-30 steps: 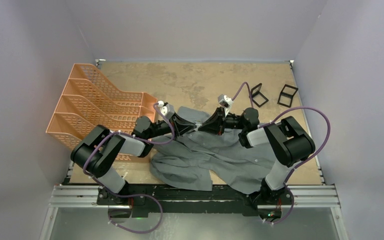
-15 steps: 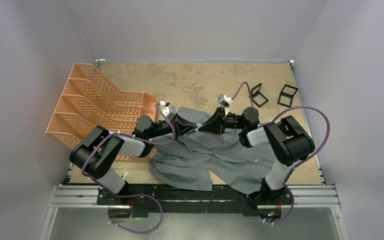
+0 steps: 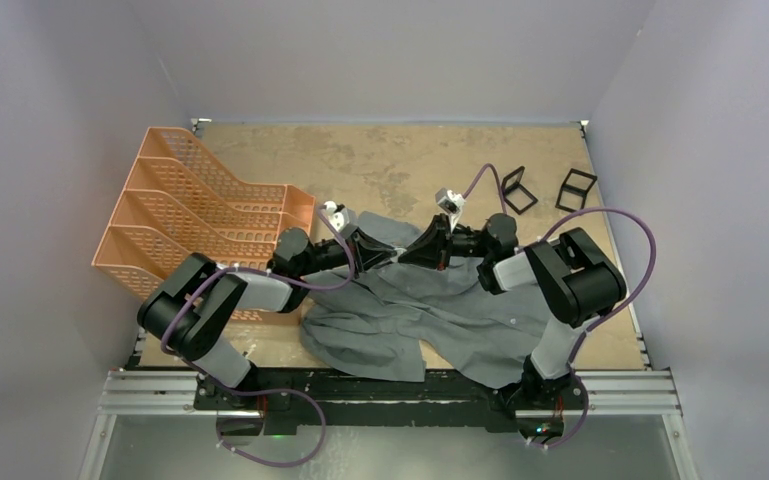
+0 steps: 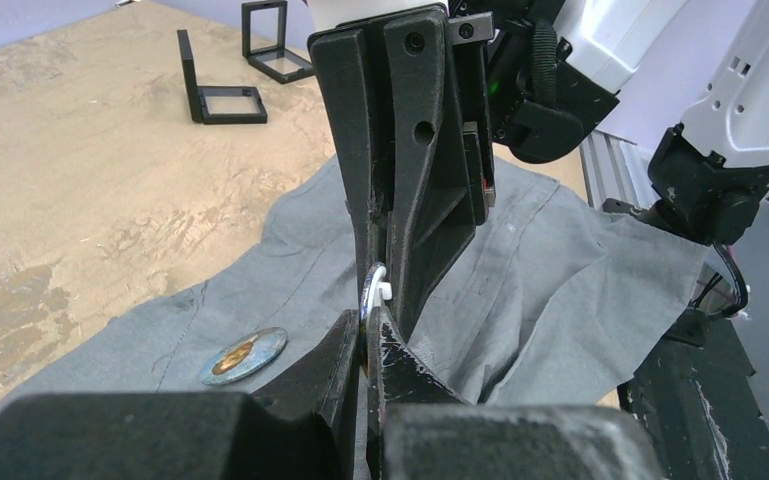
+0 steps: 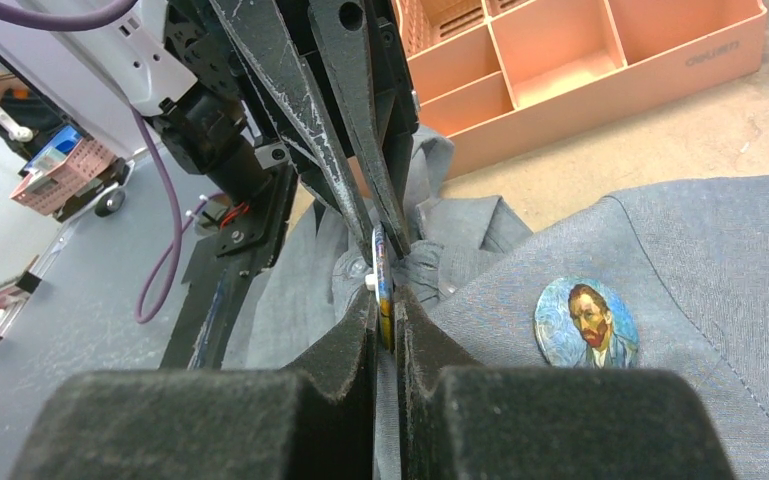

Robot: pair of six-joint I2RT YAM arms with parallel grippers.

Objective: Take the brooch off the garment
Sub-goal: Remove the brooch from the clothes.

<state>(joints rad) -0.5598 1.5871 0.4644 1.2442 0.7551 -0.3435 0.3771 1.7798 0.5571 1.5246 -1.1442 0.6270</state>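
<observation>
The garment (image 3: 460,310) is a grey shirt spread crumpled at mid table. Above its collar end my left gripper (image 3: 387,255) and right gripper (image 3: 407,253) meet tip to tip. A small round brooch (image 4: 375,290) stands edge-on between them, its white pin back showing. My left gripper (image 4: 367,325) is shut on its near edge, with the right gripper's fingers (image 4: 430,180) coming in from the opposite side. In the right wrist view the brooch (image 5: 380,270) shows a coloured rim pinched in my right gripper (image 5: 388,300), shirt fabric (image 5: 700,250) bunched just behind it.
A second round brooch with a painted portrait (image 5: 586,322) lies flat on the shirt beside the grip, also visible as a disc (image 4: 244,355). An orange file rack (image 3: 190,225) stands at the left. Two small black frames (image 3: 518,190) (image 3: 576,188) stand at the back right.
The left wrist has shifted slightly to the right. Both grippers stay joined at the same spot over the shirt.
</observation>
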